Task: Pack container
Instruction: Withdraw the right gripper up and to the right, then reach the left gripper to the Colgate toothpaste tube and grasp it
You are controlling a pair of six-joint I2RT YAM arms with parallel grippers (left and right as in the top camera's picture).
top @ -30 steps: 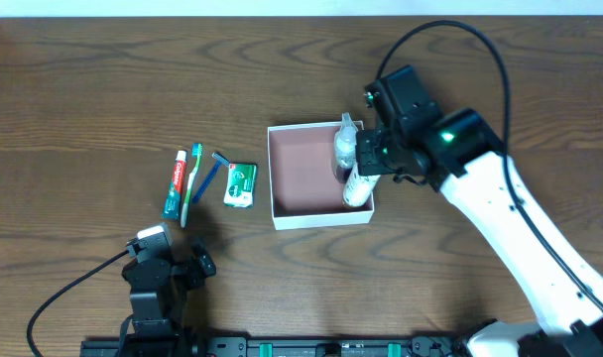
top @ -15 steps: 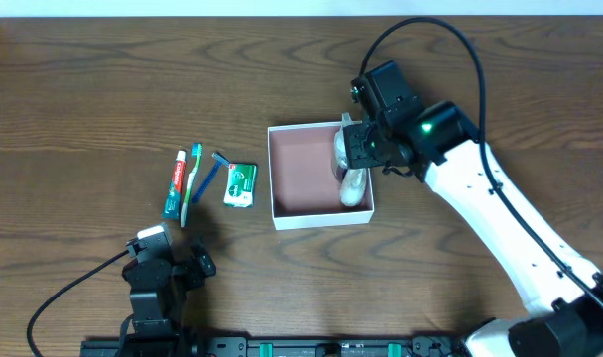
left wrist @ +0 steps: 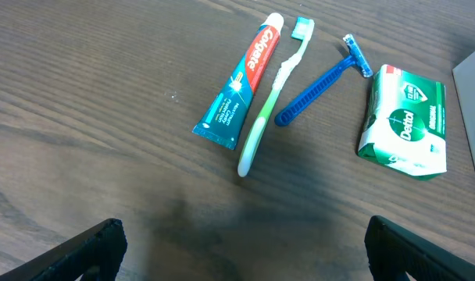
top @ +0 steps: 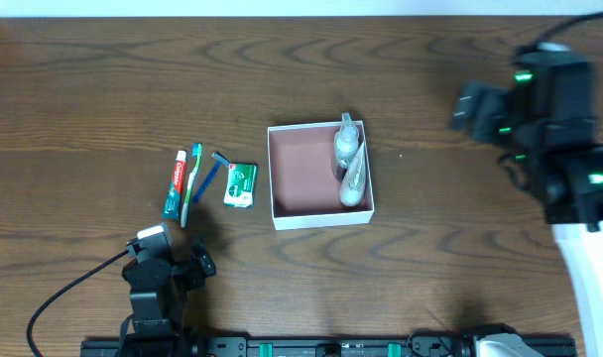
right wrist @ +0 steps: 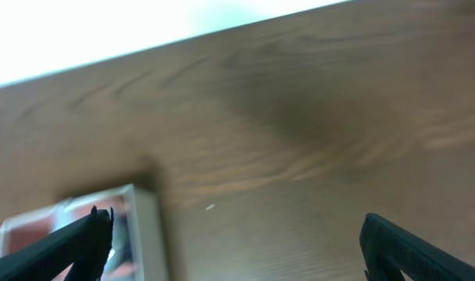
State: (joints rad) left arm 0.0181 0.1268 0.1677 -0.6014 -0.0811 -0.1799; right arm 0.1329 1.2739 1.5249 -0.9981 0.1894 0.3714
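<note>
The container (top: 321, 219), a shallow white-walled box with a pink-brown inside, sits mid-table. Two pale bottles (top: 349, 159) lie along its right wall. Left of it, on the wood, lie a toothpaste tube (left wrist: 240, 84), a green toothbrush (left wrist: 270, 101), a blue razor (left wrist: 319, 82) and a green-and-white packet (left wrist: 404, 121). My left gripper (left wrist: 241, 250) hangs open just short of these, nothing between its fingers. My right gripper (right wrist: 233, 242) is open and empty, well to the right of the container (right wrist: 148, 226), whose corner shows blurred at the lower left of the right wrist view.
The right arm (top: 554, 129) hangs over the table's right side. The left arm (top: 155, 283) and its cable lie at the front left. The table's far edge meets a white surface (right wrist: 105, 31).
My right gripper opened, let go of the bottle inside the container, and swung away to the right. The bottle now lies along the container's right wall. The left arm stayed still.
</note>
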